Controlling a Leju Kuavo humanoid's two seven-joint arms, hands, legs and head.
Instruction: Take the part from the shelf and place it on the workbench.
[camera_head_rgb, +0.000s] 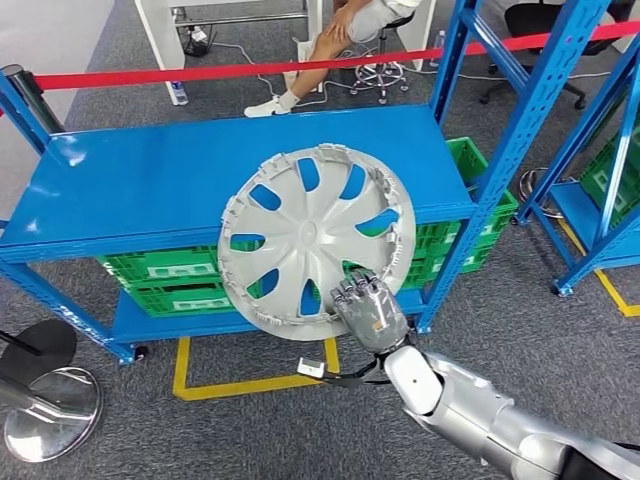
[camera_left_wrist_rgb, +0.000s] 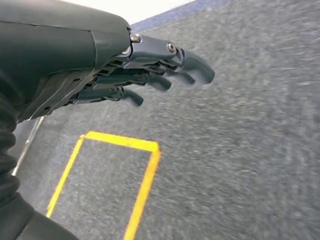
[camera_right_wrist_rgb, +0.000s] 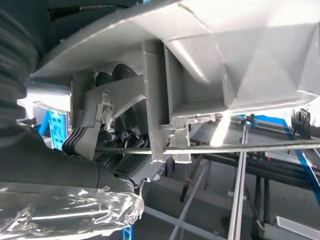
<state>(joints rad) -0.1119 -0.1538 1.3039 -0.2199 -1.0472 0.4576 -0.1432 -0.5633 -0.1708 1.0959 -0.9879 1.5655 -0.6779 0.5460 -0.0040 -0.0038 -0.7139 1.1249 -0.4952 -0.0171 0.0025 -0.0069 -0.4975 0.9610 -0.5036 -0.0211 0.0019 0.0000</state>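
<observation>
Right robot hand: the right robot hand (camera_head_rgb: 370, 310) gripped the lower right rim of the wheel cover (camera_head_rgb: 317, 235), its fingers (camera_head_rgb: 356, 293) curled over the edge; the silver right arm (camera_head_rgb: 483, 415) came in from the lower right of the head view.
Right wrist close-up: dark fingers (camera_right_wrist_rgb: 124, 120) lay tucked among the grey ribs and clips on the back of the wheel cover (camera_right_wrist_rgb: 226, 50), closed around its rim.
Left robot hand: the left robot hand (camera_left_wrist_rgb: 151, 75) held nothing, its fingers (camera_left_wrist_rgb: 196, 67) stretched out nearly straight and slightly apart, hanging above the grey carpet (camera_left_wrist_rgb: 245, 150).
Wheel cover: silver-grey, round, with curved openings through which the blue beneath showed; it was tilted, its upper part over the top board of the blue shelf (camera_head_rgb: 151, 180) and its lower edge overhanging the shelf front toward the robot. Whether it touched the board could not be told.
Shelf: blue metal rack with green crates (camera_head_rgb: 166, 280) on its lower level.
Floor: yellow tape outline (camera_head_rgb: 241, 380) on the carpet in front of the shelf; another corner of yellow tape (camera_left_wrist_rgb: 143, 165) lay under the left robot hand.
Background: a red barrier tape (camera_head_rgb: 226, 70) ran behind the shelf, and a seated person's leg (camera_head_rgb: 317, 55) showed beyond it.
</observation>
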